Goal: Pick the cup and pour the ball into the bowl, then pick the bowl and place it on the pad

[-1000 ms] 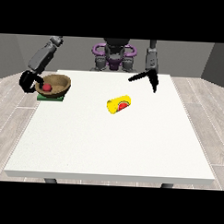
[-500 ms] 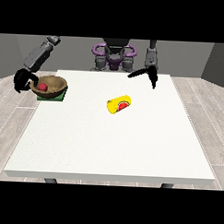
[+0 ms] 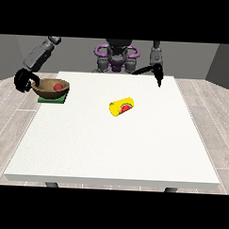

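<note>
Only the front view to go on here, so one angle it is.

My hand at the view's left sits just off the outer side of the bowl, at about rim height. The fingers look curled in a hook shape, but honestly it's so small and dark that I can't tell whether they touch the rim or are just beside it. The bowl sits on the green pad at the far left corner of the table, and the red ball is inside it. So as I read it, the pour and the placing are both done, and what's left is getting that hand clear.

The one thing that matters for that move: the bowl lies inboard of my fingers, toward the table's middle, so the way out is away from it, outward or upward. Pulling back along the rim could nudge the bowl off the pad, I'd guess.

The yellow cup lies on its side near the table's centre, long axis running roughly left to right with a slight tilt, its red-marked end facing the camera-right side. It's well apart from both hands.

My hand at the view's right hangs over the far edge, holding nothing, fingers splayed, one out toward the view's left and the other angled down. It's the nearer one to the cup.
</note>
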